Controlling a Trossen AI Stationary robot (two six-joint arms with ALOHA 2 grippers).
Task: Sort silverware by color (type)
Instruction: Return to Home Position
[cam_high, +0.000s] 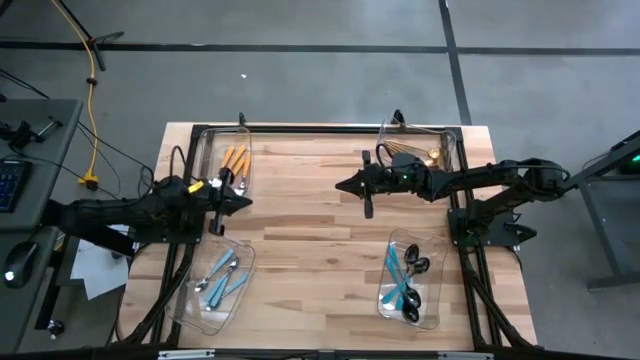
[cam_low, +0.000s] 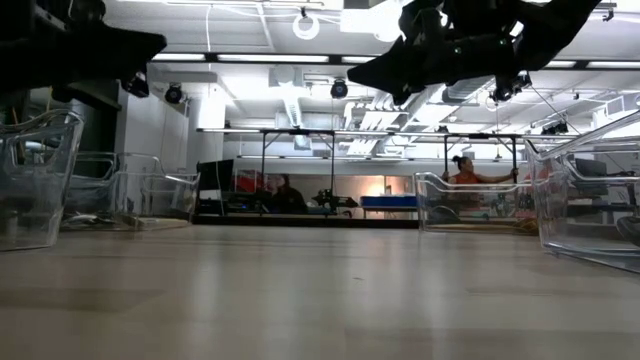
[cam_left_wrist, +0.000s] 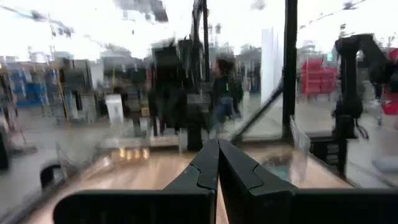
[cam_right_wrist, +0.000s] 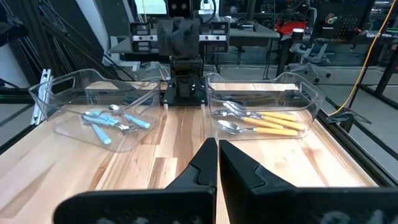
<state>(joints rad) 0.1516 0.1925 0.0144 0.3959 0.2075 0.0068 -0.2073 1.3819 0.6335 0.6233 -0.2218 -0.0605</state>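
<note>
Four heaps of silverware lie sorted, one to each clear tub at the table's (cam_high: 310, 250) corners. Seen from above, the orange-handled pieces (cam_high: 233, 160) are in the upper-left bin (cam_high: 203, 150) and the gold pieces (cam_high: 425, 152) in the upper-right bin (cam_high: 452, 135). The light-blue-handled pieces (cam_high: 222, 275) are in the lower-left bin (cam_high: 190, 315), and the teal-handled black pieces (cam_high: 405, 285) in the lower-right bin (cam_high: 432, 318). I see nothing loose on the bare wood between them.

The left gripper (cam_high: 243, 201) hangs above the table just off the end of the upper-left bin. Its fingers (cam_left_wrist: 242, 177) are pressed together on nothing. The right gripper (cam_high: 342, 185) reaches towards the middle beside the upper-right bin, likewise clenched and empty.

To my eye the sorting is finished, and the step in hand is taking the arms back to their rest pose. That calls for each arm to fold back over its own side, staying high enough to clear the bin rims.

The tubs are what stand in the way: the left arm lies between its two bins, and the right arm lies close by the gold one. Clipping a wall could slide a light tub or tip its load. A person (cam_low: 466, 172) shows in the room beyond, well away from the table.
</note>
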